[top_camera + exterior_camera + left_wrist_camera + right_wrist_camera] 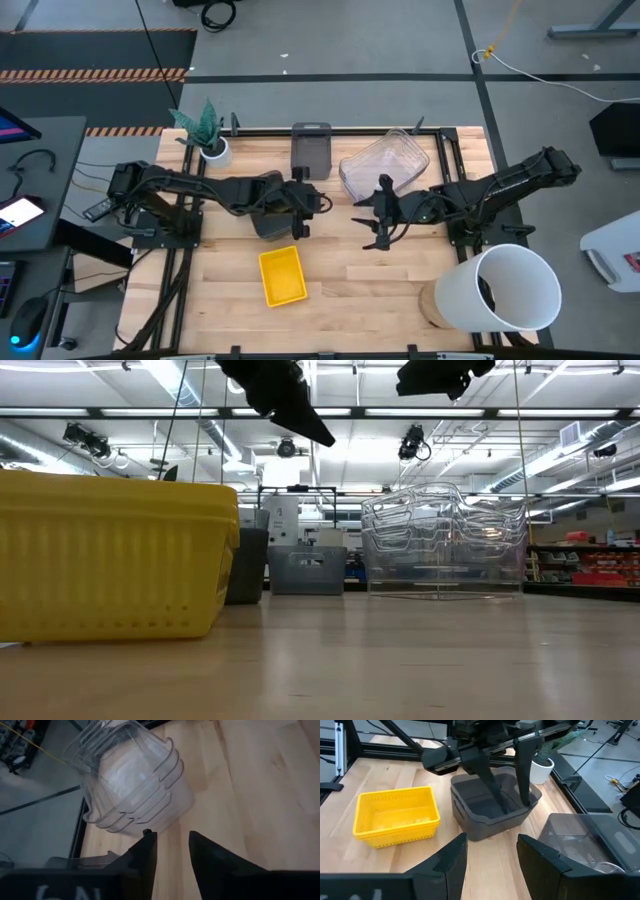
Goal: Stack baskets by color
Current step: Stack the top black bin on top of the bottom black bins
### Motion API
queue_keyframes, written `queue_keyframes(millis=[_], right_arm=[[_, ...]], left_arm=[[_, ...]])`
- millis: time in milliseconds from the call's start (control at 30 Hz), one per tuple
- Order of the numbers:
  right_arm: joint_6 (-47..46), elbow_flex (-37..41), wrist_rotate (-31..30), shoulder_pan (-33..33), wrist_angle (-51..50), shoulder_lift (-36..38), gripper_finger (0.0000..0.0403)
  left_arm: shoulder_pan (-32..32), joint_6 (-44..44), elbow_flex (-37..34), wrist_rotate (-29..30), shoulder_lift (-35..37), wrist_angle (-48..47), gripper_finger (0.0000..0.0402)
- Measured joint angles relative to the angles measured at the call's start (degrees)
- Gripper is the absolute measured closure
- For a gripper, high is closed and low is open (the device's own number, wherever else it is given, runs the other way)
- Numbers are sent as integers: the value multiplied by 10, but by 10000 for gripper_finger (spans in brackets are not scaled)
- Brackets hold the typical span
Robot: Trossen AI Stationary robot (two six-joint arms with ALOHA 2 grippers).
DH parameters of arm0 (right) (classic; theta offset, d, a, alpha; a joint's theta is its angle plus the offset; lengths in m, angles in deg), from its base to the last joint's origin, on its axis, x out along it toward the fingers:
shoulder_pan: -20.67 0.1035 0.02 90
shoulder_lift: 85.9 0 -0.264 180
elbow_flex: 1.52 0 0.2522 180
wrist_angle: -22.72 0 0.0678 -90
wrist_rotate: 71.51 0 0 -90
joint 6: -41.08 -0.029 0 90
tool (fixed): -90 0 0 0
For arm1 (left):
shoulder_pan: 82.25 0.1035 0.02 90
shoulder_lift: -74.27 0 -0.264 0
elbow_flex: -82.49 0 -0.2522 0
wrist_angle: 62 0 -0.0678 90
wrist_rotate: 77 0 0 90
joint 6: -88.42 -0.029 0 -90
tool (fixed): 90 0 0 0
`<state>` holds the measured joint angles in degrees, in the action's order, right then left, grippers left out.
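Note:
A dark grey basket (492, 812) stands on its base mid-table, left of centre. My left gripper (516, 809) hangs part open just right of it, fingers slanting down to the right, touching nothing; in the low view it (290, 405) is high off the table. A second grey basket (311, 148) stands at the far edge. Three nested clear baskets (135, 775) stand at the far right. A yellow basket (282, 276) sits near the front. My right gripper (490, 850) hovers open right of centre, in the air.
A big white bucket (505, 290) stands at the near right corner. A small white plant pot (212, 150) is at the far left. Bare wood lies between the yellow basket and the bucket.

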<state>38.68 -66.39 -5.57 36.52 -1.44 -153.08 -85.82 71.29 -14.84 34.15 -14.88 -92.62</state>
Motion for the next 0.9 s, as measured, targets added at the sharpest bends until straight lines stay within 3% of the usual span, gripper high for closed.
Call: queue_keyframes(millis=[467,600,900], right_arm=[[-2,0,-31,13,0,0,226],[-1,0,-31,13,0,0,226],[7,0,-31,13,3,0,226]], left_arm=[[117,2,0,-116,-10,54,287],[152,36,0,-122,-10,46,287],[232,107,0,-224,-44,24,287]])
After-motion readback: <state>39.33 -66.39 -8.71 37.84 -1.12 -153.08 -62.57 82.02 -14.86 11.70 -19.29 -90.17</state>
